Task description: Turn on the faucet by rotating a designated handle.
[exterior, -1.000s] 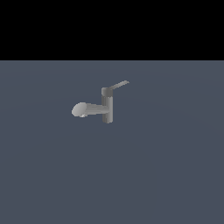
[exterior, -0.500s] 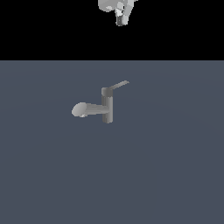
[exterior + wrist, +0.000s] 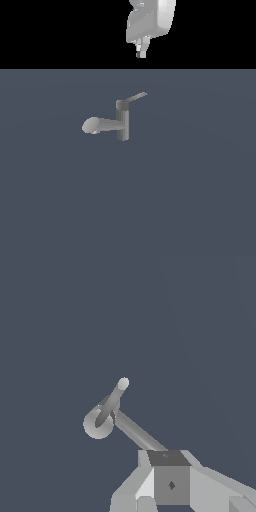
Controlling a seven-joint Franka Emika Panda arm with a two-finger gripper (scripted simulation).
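The faucet (image 3: 123, 124) is a small grey tap standing on the dark grey floor, with its rounded-end spout (image 3: 94, 125) pointing to the exterior view's left. The handle (image 3: 136, 97) is a thin light lever sticking out from the top cap toward the exterior view's right. My gripper (image 3: 141, 52) hangs high above the handle, apart from it, with its fingers together and holding nothing. The wrist view shows the faucet (image 3: 106, 415) from above, with my gripper (image 3: 167, 457) over the end of one of its bars. I cannot tell there which bar is the handle.
The dark grey floor (image 3: 200, 190) spreads flat around the faucet on all sides. Nothing else stands on it.
My gripper has come down into the exterior view from the top edge, from out of view to well above the handle. The faucet and its handle have not moved.
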